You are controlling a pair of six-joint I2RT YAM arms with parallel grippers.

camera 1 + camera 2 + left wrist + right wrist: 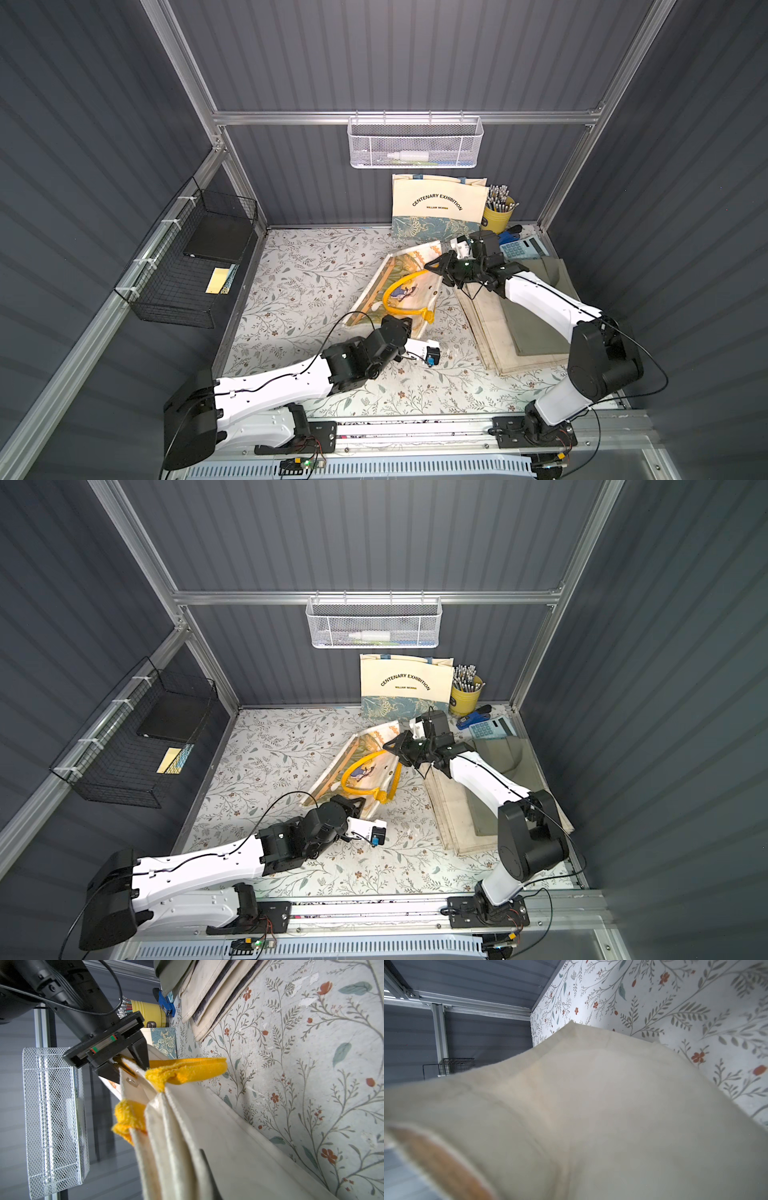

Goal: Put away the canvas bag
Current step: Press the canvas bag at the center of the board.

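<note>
Canvas bag (374,291) held above the floral tabletop (299,282) between both grippers.
Left gripper (409,328) pinched tight on its near corner, right gripper (434,266) closing on the far rim by the yellow handles (388,297); behind, a tote (438,203) reads "CENTENARY EXHIBITION WILLIAM MORRIS".

The bag (374,299) is cream, with yellow handles (386,296) and a printed picture. The bench (299,282) is pale, with grey-green leaves and small red flowers. The cup (496,218) is yellow.
</note>
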